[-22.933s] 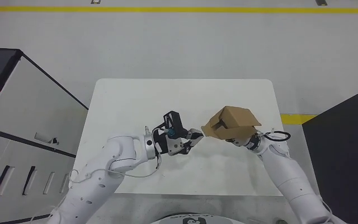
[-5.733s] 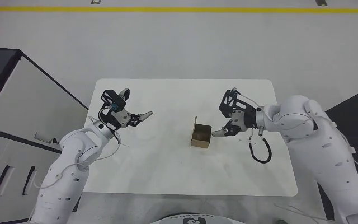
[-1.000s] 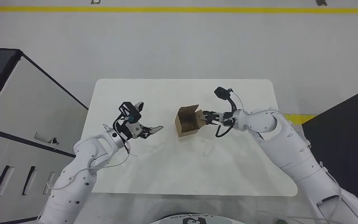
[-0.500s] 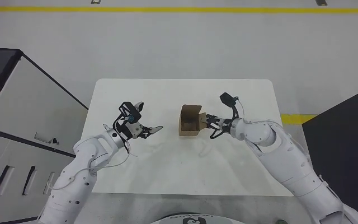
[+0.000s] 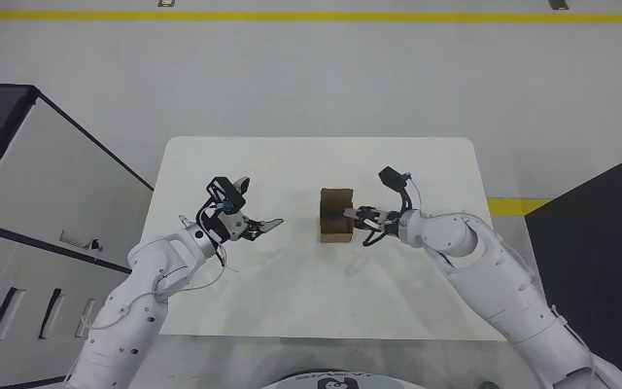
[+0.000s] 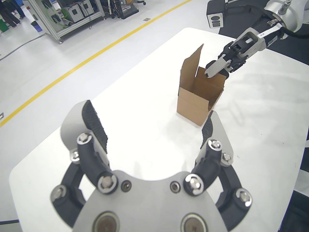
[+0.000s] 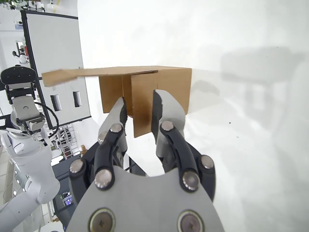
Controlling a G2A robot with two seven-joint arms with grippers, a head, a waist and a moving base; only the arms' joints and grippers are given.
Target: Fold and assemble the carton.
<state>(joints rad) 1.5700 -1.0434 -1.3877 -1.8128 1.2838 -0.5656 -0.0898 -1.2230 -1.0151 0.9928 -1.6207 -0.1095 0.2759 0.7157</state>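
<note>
A small brown carton point(image 5: 335, 216) stands upright near the middle of the white table point(image 5: 408, 165), its top open. In the left wrist view the carton point(image 6: 195, 102) has one flap standing up on its far side. My right gripper point(image 5: 361, 220) comes in from the right and is opening at the carton's right-hand wall at the rim. From the left wrist view this right gripper point(image 6: 213, 70) has one finger over the rim. In its own view the right gripper point(image 7: 138, 98) straddles a cardboard flap of the carton point(image 7: 144, 85). My left gripper point(image 5: 269, 226) hangs open left of the carton, apart from it point(image 6: 149, 114).
A grey cabinet point(image 5: 49, 194) stands off the table's left edge and a black panel point(image 5: 583, 243) off its right edge. Bare tabletop lies in front of and behind the carton.
The right gripper has set the carton down a little to the left and turned it square to the table. The left arm has moved left and opened its gripper.
</note>
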